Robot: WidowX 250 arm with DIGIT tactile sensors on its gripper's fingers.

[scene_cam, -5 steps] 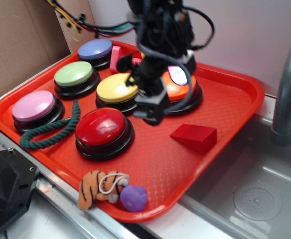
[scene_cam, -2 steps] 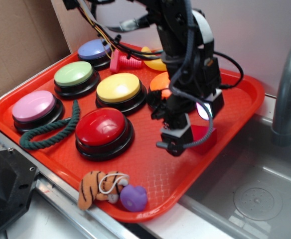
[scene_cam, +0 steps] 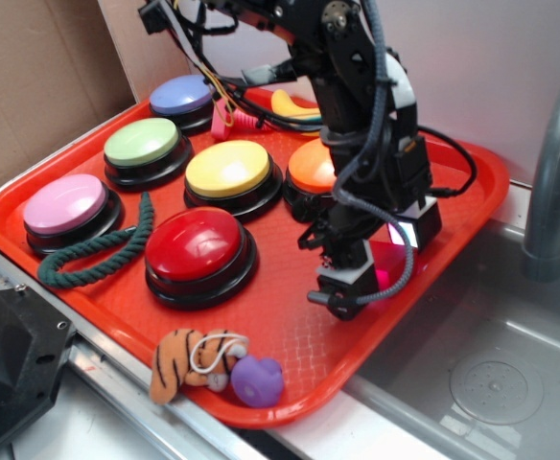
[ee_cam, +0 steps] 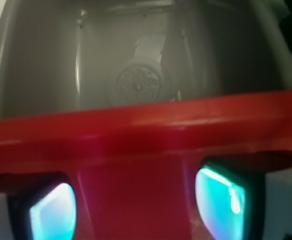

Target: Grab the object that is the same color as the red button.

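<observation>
Gripper [ee_cam: 136,200]: fingers apart, lowered astride the red wedge block [ee_cam: 136,195] (no clamping visible).
Red wedge block: on red tray [scene_cam: 290,335], near its right rim, mostly hidden in exterior view.
Red button [scene_cam: 200,246]: left of gripper, apart.

Black jointed arm [scene_cam: 357,96], looped black cables — yellow wires

From where I stand, nothing here carries readable writing: no words, labels, brand marks or numbers show in the outside view or the blurred wrist view.
</observation>
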